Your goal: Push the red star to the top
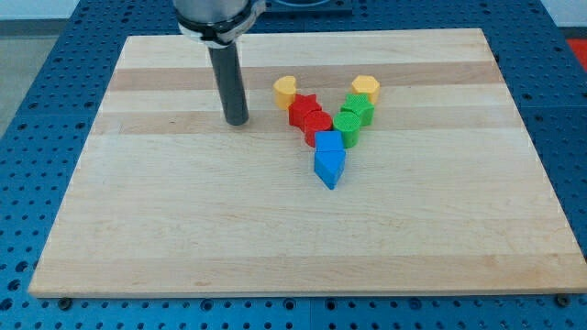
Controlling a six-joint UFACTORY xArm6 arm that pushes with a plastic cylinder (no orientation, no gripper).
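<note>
The red star (304, 108) lies near the middle of the wooden board (183, 229), just below and right of a yellow heart (285, 90). A second red block (318, 125) touches it at its lower right. My tip (238, 121) rests on the board to the left of the red star, with a clear gap between them. The blocks form a V shape.
A yellow hexagon (365, 88) tops the V's right arm, with two green blocks (359, 108) (348, 127) below it. Two blue blocks (328, 142) (330, 168) form the V's bottom point. The board lies on a blue perforated table.
</note>
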